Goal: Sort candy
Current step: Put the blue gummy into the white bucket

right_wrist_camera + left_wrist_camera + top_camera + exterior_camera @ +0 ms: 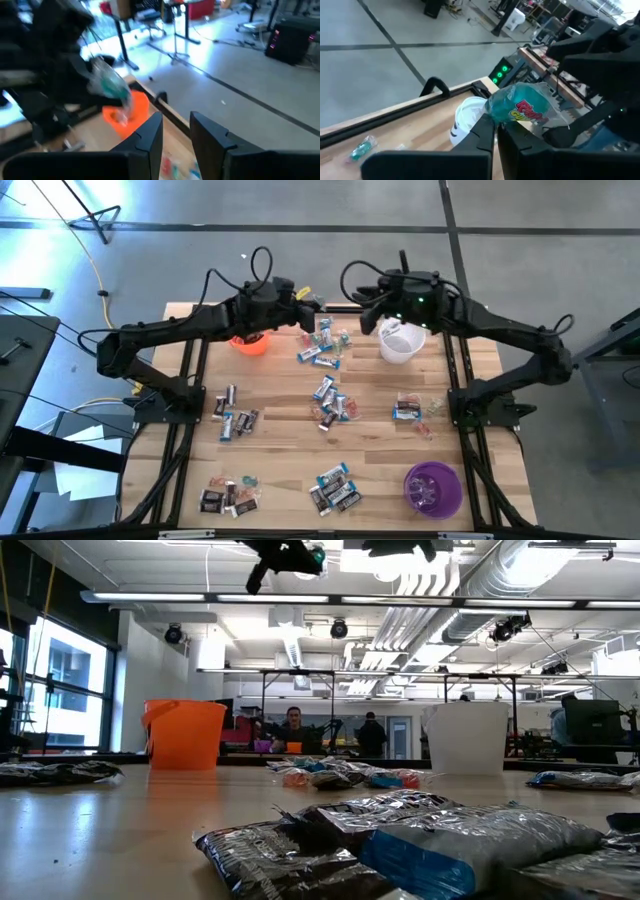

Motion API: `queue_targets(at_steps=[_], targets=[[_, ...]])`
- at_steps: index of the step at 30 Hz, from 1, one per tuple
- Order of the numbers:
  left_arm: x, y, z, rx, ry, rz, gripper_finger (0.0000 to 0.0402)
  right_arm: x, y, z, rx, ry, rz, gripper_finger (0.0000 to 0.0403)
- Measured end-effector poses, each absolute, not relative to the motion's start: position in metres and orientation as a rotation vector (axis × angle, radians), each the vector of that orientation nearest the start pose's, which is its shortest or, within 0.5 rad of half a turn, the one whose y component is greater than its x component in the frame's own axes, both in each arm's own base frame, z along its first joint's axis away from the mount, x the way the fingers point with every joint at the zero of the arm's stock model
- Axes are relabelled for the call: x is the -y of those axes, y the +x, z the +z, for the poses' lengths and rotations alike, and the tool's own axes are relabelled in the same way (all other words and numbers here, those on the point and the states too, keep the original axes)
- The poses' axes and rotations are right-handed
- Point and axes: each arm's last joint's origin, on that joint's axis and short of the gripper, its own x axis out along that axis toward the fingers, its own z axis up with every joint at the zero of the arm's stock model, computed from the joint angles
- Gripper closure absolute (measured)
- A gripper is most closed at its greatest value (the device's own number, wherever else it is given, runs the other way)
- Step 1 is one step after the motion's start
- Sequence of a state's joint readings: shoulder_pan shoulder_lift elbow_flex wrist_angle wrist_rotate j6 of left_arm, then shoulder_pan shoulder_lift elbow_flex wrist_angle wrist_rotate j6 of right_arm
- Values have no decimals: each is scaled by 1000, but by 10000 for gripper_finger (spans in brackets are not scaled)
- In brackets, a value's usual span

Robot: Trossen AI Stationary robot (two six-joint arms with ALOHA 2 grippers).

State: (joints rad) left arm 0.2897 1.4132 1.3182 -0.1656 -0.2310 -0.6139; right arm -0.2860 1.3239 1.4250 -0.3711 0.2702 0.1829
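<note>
- One teal candy is pinched between the left gripper fingertips, raised above the table's far edge between the orange cup and white cup.
- Right gripper: fingers apart, nothing held, facing the left one above the white cup.
- Remaining candy lies in scattered clusters on the table.

Wrapped candy lies in scattered tabletop clusters.

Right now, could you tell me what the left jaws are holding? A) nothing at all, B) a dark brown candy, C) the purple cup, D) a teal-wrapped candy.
D: the left wrist view shows the left gripper shut on a teal-wrapped candy, raised above the table's far edge.
</note>
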Motion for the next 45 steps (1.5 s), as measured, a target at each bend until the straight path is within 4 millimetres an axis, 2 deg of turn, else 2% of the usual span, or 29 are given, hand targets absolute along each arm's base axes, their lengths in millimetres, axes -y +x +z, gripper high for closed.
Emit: queue_targets(at_steps=[12,31,40,45], targets=[[-107,303,379,-46,-604,619,401,93,304,410,-142,197,-418,309],[-101,307,390,52,-613,543,401,91,308,414,-84,191,-378,309],[-97,333,376,63,-655,449,401,86,310,415,-73,182,-366,309],[-97,335,374,65,-651,440,401,86,310,414,-89,187,-365,309]])
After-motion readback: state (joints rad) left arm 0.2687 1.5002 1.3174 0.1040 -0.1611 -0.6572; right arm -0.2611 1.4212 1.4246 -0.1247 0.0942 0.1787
